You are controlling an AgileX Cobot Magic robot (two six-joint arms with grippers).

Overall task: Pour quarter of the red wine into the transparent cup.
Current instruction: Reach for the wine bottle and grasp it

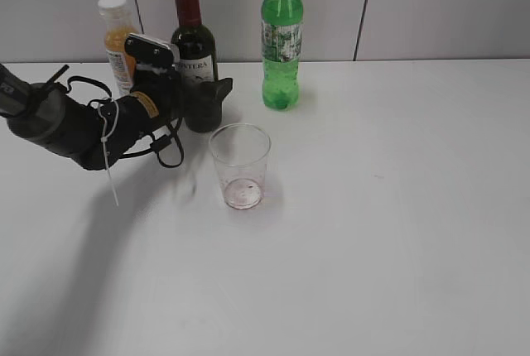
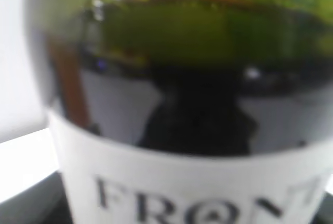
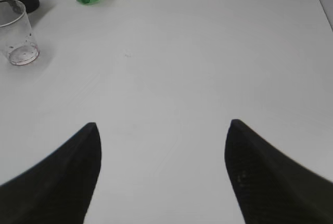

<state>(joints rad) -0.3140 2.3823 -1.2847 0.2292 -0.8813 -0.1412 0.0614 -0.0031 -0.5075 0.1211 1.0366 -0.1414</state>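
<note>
Step in hand: grasping the wine (image 1: 193,50), which stands upright at 11 o'clock from the cup (image 1: 240,165), near it. Left gripper (image 1: 199,99) is around the bottle's lower body; whether clamped, cannot tell. Right gripper (image 3: 161,146) spread wide, holding nothing. Next: confirm grip, lift, tilt the neck over the cup.

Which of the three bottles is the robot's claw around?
The dark wine bottle in the middle, maroon foil, white label; the left gripper is around its base.
</note>
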